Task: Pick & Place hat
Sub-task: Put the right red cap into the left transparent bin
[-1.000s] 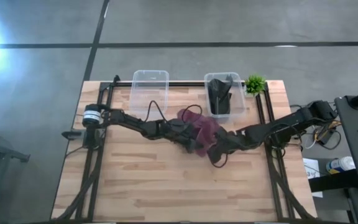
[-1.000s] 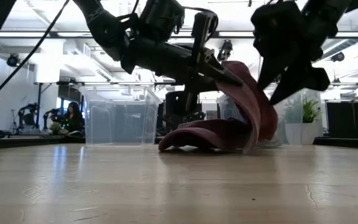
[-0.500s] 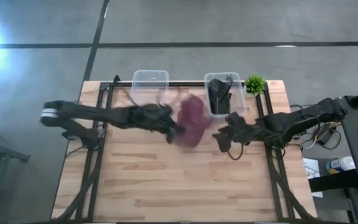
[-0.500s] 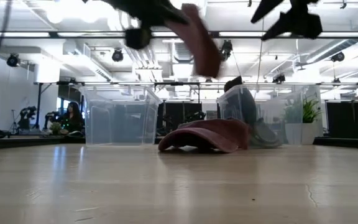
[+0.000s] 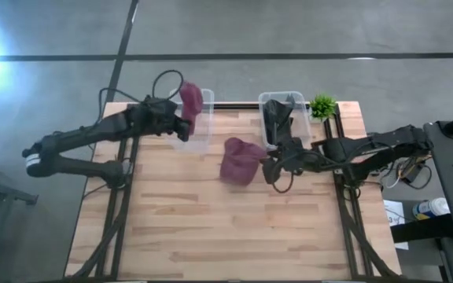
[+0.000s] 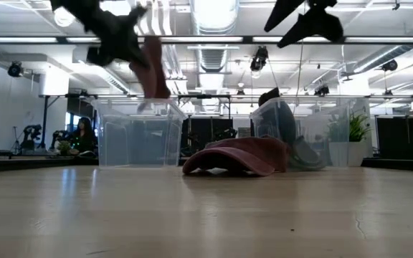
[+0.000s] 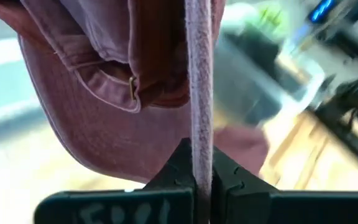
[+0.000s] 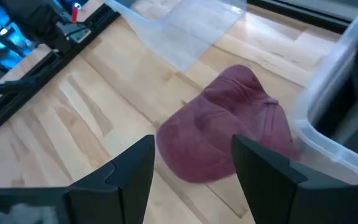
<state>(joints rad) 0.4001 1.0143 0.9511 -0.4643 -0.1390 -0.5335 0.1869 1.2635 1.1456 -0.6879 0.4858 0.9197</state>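
Carrying a maroon hat (image 5: 191,100) clamped by its brim in the left gripper (image 5: 181,118), above the empty clear bin (image 5: 197,134). Advisable: lowering well inside the bin's walls before releasing. Hovering in front of the right bin, jaws apart, the right gripper (image 5: 270,169) beside a second hat (image 5: 241,160).

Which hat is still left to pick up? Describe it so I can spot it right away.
Start at the two clear plastic bins along the wooden table's far edge. The maroon fabric cap lies flat on the wood in front of the gap between them. Unlike the other maroon hat, pinched in the left tool over the left bin, nothing holds it.
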